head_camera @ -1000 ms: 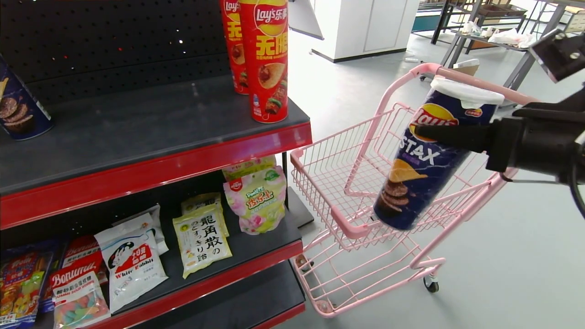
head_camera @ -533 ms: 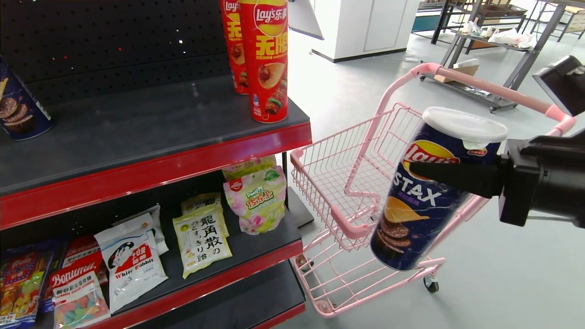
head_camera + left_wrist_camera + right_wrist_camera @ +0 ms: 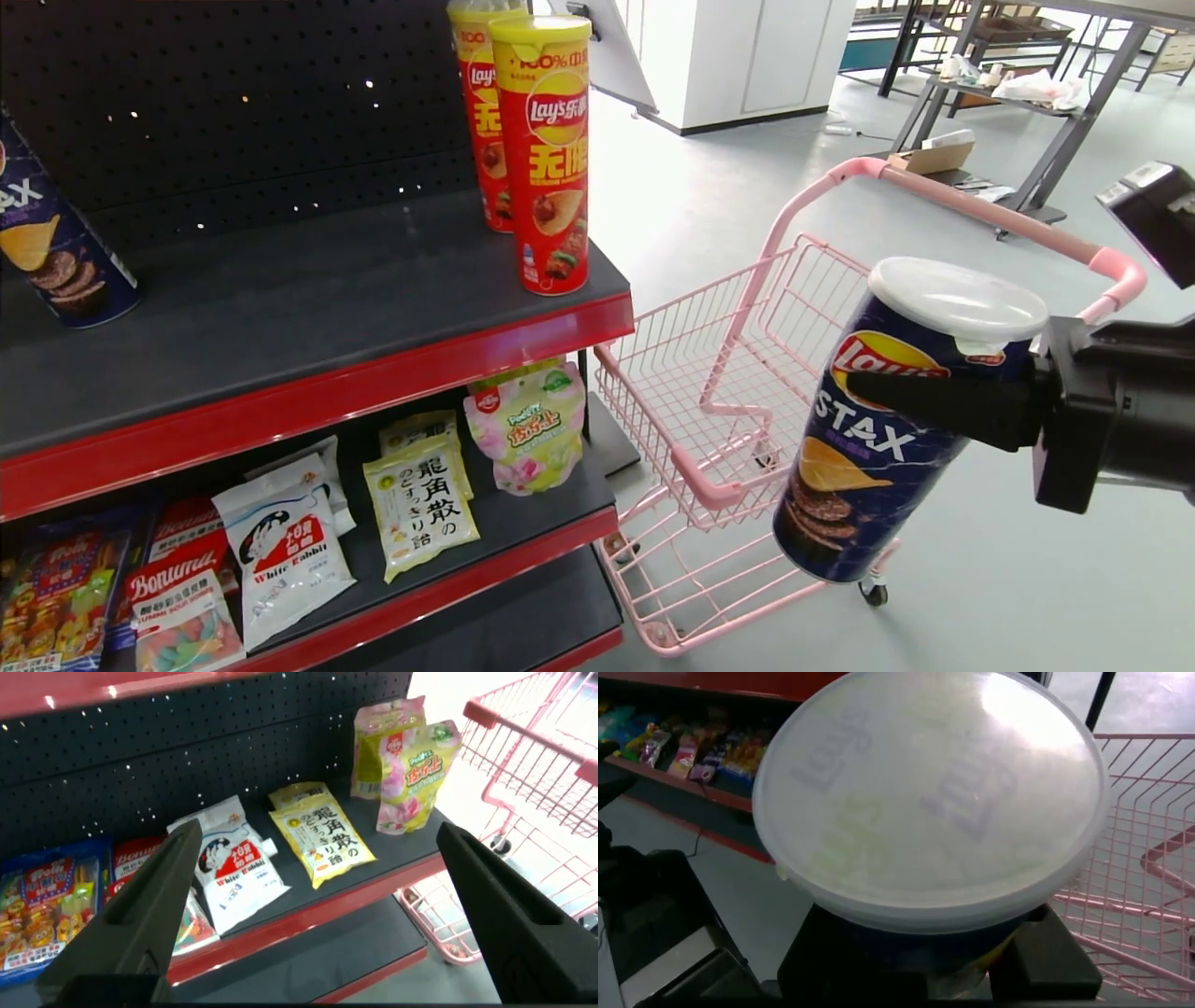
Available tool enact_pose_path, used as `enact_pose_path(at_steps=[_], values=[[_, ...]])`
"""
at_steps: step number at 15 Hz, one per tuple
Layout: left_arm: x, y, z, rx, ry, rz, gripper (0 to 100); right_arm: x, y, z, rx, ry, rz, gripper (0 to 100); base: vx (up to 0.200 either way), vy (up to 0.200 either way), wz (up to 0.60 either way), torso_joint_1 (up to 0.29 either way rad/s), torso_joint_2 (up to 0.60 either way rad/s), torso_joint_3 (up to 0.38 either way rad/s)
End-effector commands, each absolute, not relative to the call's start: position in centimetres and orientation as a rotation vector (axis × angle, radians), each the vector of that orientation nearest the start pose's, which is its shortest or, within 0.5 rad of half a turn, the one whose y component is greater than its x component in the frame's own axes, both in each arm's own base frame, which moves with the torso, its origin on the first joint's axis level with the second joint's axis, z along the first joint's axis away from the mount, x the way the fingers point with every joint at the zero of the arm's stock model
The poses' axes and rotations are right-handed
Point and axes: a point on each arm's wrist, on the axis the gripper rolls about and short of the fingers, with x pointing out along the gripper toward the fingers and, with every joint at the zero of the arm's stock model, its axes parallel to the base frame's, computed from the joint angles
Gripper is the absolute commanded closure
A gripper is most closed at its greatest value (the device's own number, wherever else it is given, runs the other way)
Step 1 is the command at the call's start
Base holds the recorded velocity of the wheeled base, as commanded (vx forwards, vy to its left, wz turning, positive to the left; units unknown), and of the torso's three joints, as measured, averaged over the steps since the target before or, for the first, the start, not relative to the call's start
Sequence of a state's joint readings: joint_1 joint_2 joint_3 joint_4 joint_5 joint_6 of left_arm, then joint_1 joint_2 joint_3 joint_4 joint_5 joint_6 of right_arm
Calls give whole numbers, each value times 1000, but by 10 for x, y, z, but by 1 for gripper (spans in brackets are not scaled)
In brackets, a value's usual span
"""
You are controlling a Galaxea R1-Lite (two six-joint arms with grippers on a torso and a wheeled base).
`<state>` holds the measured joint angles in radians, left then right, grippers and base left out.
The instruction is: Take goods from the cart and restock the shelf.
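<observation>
The right gripper (image 3: 920,399) pinches the blue chip can (image 3: 859,485) beside the cart (image 3: 695,373); it should travel upright, clear of the cart's handle.

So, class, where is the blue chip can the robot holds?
Head view, right side: the blue chip can hangs tilted in the right gripper, in front of the pink cart, right of the shelf.
</observation>
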<state>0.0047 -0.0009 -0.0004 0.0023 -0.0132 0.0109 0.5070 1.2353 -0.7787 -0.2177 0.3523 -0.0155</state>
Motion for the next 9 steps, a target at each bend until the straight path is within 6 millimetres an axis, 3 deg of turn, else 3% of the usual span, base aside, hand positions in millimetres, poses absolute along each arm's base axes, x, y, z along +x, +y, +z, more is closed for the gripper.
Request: enact_pose_path(at_steps=[1, 9], values=[[-23, 0, 75, 11, 3, -8, 0, 160, 98, 251, -37, 233, 859, 100, 0, 0, 0, 178, -535, -369], [-23, 0, 75, 12, 3, -9, 0, 163, 99, 252, -49, 224, 859, 100, 0, 0, 0, 202, -559, -358]])
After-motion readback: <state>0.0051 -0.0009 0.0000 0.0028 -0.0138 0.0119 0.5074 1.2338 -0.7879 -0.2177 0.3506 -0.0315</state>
